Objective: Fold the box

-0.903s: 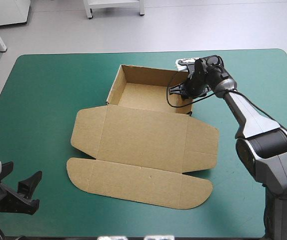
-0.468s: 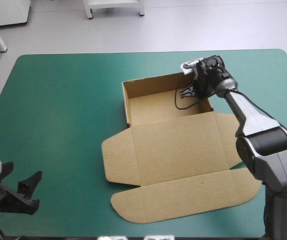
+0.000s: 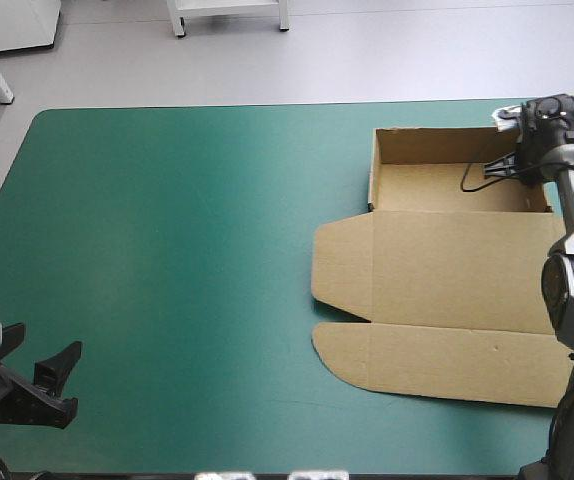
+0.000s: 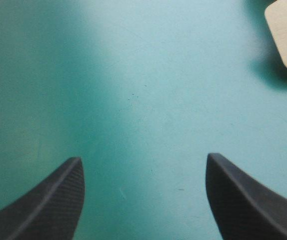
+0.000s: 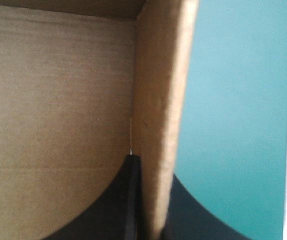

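Box: the brown box [image 3: 437, 285] sits at 3 o'clock on the teal-green cover [image 3: 167, 250]; tray toward 1 o'clock, lid [image 3: 447, 362] flat toward 5
Right gripper [image 3: 515, 166]: pinching the tray's right wall [image 5: 161, 100] — one finger inside, one outside
Left gripper [image 4: 143, 158]: spread, empty, at 8 o'clock; well apart from the box
Risk: I judge any pull toward 3 could tip the box off the table's edge; my thin pinch may buckle or untuck the wall — no second hand steadies it

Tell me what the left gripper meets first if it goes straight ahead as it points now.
Probably only the bare teal-green cover. The left gripper is open above it, and the box lies off to one side, though depth is unclear.
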`<control>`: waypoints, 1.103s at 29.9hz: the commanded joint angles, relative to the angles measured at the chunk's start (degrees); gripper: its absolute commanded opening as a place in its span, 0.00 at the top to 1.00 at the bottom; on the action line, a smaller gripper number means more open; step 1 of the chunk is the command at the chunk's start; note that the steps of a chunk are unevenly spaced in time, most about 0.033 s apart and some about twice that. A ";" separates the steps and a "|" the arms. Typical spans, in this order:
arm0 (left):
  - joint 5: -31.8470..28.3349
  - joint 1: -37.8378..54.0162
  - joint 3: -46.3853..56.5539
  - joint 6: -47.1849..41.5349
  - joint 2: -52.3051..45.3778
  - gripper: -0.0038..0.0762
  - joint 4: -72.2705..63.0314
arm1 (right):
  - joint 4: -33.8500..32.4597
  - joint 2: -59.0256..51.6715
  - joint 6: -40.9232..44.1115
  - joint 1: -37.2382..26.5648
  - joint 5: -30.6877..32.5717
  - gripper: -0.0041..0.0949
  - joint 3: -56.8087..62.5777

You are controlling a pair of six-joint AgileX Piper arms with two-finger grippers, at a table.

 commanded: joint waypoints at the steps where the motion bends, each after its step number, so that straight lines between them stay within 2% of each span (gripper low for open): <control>1: -3.83 -0.25 -1.17 -0.12 0.66 0.34 -0.10 | -12.38 -3.53 -3.12 -5.71 -0.88 0.98 -1.41; 5: -3.93 -0.25 -1.17 -0.12 0.66 0.34 0.14 | -11.74 -3.53 -4.20 -12.23 -1.69 0.98 -1.41; 9: -4.34 -0.25 -1.17 -0.12 0.66 0.34 0.60 | -5.43 -3.53 -7.13 -16.71 -3.43 0.98 -1.41; 18: -4.70 -0.25 -1.17 -0.12 0.66 0.34 1.56 | -4.06 -3.05 -9.01 -19.30 -6.09 0.96 -1.41; 22: -4.70 -0.25 -1.17 -0.12 0.66 0.34 2.03 | -3.78 -3.05 -9.01 -19.30 -6.61 0.80 -1.41; 27: -4.70 -0.25 -1.17 -0.12 0.66 0.34 2.03 | -3.54 -3.05 -8.04 -19.30 -7.19 0.40 -1.41; 28: -4.70 -0.25 -1.17 -0.12 0.66 0.34 2.03 | -3.43 -3.16 -7.90 -19.30 -7.33 0.35 -1.41; 30: -4.81 -0.25 -1.17 -0.12 0.66 0.34 2.16 | -3.28 -3.37 -6.51 -19.30 -7.40 0.29 -1.41; 33: -4.81 -0.25 -1.17 -0.12 0.66 0.34 2.58 | 0.79 -4.68 -6.39 -19.06 -7.30 0.29 -1.41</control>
